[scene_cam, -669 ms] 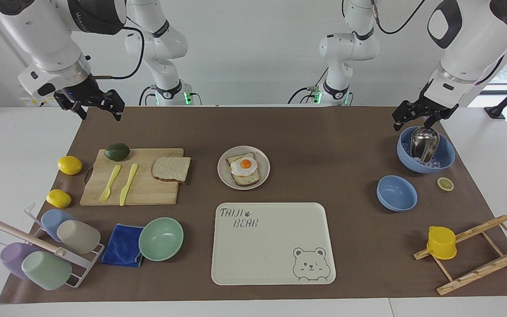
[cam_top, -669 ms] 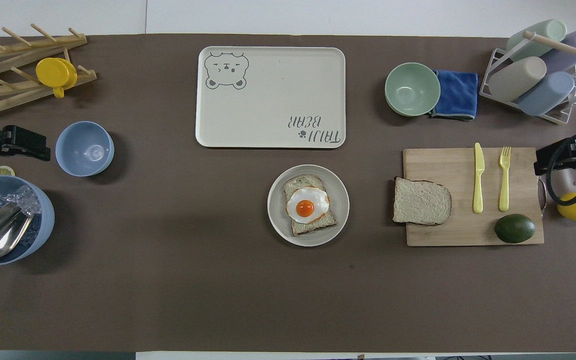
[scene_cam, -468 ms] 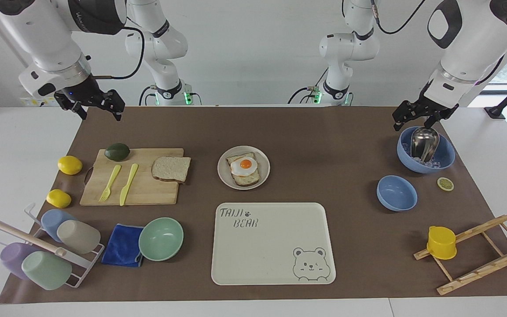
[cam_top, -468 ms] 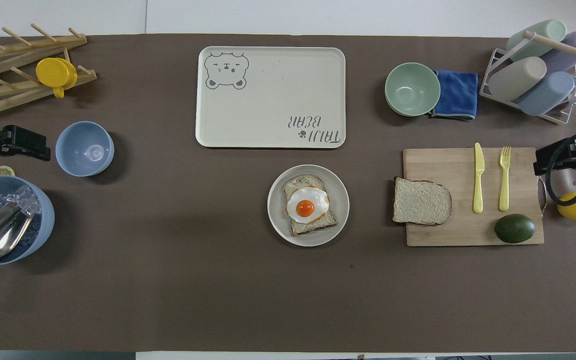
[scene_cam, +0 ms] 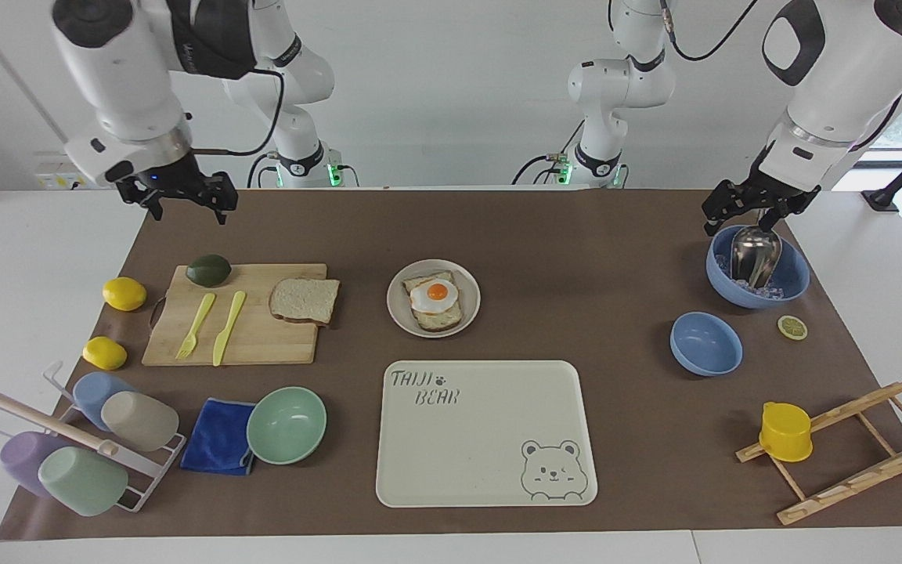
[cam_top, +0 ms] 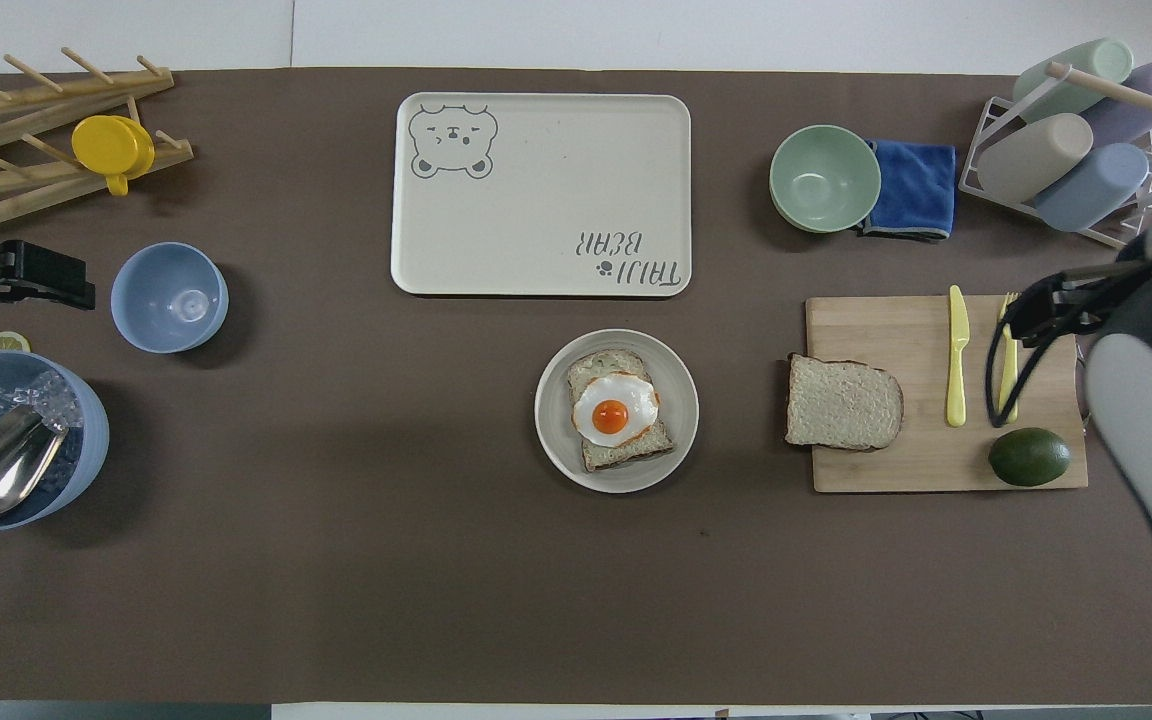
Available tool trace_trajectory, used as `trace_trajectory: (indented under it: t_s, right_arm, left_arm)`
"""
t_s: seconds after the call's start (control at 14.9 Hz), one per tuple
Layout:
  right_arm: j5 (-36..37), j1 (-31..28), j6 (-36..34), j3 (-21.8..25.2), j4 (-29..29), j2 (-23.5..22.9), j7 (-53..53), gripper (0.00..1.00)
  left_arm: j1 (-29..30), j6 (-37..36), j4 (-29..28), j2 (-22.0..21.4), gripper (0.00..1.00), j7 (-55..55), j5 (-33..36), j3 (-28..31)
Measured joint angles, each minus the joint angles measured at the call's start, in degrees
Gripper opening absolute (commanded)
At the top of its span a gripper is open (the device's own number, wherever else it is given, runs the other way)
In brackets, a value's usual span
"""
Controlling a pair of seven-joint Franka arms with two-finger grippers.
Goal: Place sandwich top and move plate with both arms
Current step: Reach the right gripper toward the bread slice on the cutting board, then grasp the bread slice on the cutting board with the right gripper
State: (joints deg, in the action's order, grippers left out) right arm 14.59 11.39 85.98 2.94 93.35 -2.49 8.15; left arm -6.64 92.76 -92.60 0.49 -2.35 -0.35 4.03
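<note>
The sandwich top (scene_cam: 304, 301), a pale bread slice, lies on the wooden cutting board (scene_cam: 263, 337) at the end beside the plate; it also shows in the overhead view (cam_top: 843, 402). The plate (scene_cam: 470, 313) holds a toasted slice with a fried egg (scene_cam: 437, 294), also in the overhead view (cam_top: 556, 450). My right gripper (scene_cam: 189, 210) is open and empty, up in the air; from overhead (cam_top: 1026, 315) it is over the fork on the board. My left gripper (scene_cam: 739, 218) is open and waits up in the air, beside the small blue bowl (scene_cam: 791, 282) in the overhead view (cam_top: 46, 285).
The cream bear tray (scene_cam: 482, 462) lies farther from the robots than the plate. An avocado (scene_cam: 208, 269), fork (scene_cam: 196, 326) and knife (scene_cam: 229, 327) share the board. Lemons (scene_cam: 124, 293), a mint bowl (scene_cam: 286, 424), blue cloth, cup rack, small blue bowl (scene_cam: 705, 343) and wooden rack stand around.
My right arm has moved in a little toward the cutting board, its gripper now over the fork. The left gripper has hardly moved. Bread and plate are unmoved.
</note>
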Motion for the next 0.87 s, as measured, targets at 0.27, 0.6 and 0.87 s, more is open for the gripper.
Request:
trace_trajectory:
  t_s: [0.27, 0.6, 0.87]
  right_arm:
    - [5.87, 10.85, 4.91, -0.69, 5.31, -7.19, 18.51, 1.00]
    - [7.06, 16.94, 12.41, -0.76, 13.94, -13.73, 37.13, 1.00]
    - [7.08, 19.25, 14.73, -0.76, 15.61, -14.89, 41.20, 0.98]
  left_arm:
    - [0.42, 0.76, -0.13, 0.00, 1.00, -0.06, 0.00, 0.08]
    - [1.15, 1.53, -1.23, -0.15, 1.00, -0.06, 0.00, 0.22]
    - [1.80, 1.89, -2.82, -0.87, 1.00, -0.06, 0.00, 0.27]
